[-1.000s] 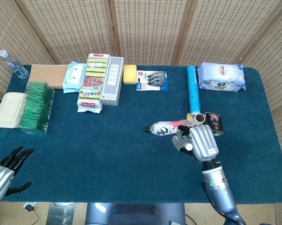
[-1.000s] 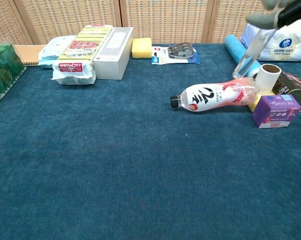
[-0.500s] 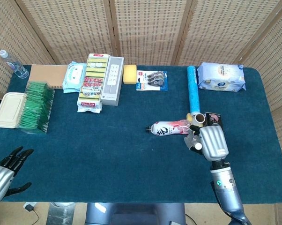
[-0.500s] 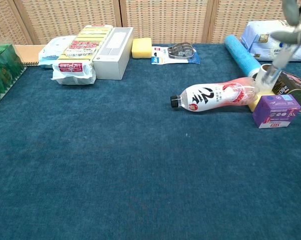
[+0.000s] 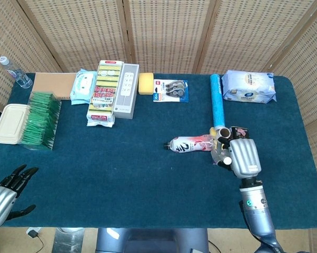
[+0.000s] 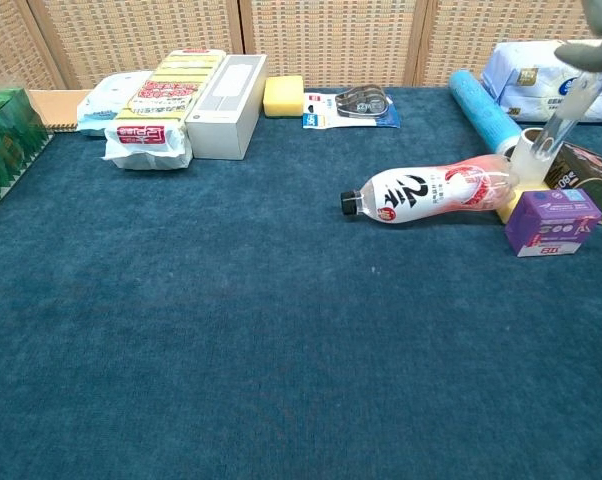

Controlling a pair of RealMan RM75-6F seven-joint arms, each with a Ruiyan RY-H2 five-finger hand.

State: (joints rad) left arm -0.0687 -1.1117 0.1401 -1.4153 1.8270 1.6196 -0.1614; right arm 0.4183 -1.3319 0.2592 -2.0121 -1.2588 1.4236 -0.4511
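Right hand point(image 5: 241, 158) above a purple box point(image 6: 552, 222) and a toppled drink bottle point(image 6: 431, 192) on the blue-carpeted bench point(image 5: 121, 158) — holding a clear tube. Left hand point(image 5: 6, 190) at the near left corner, fingers apart, holding nothing. Behind — woven cane screens point(image 5: 164, 31).

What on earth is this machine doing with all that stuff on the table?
A two-armed robot is at a blue table spread with household goods. Its right hand hovers over a small cluster: a bottle lying on its side, a purple box and a tape roll. It holds a clear tube. Its left hand sits idle and open at the near left corner, holding nothing.
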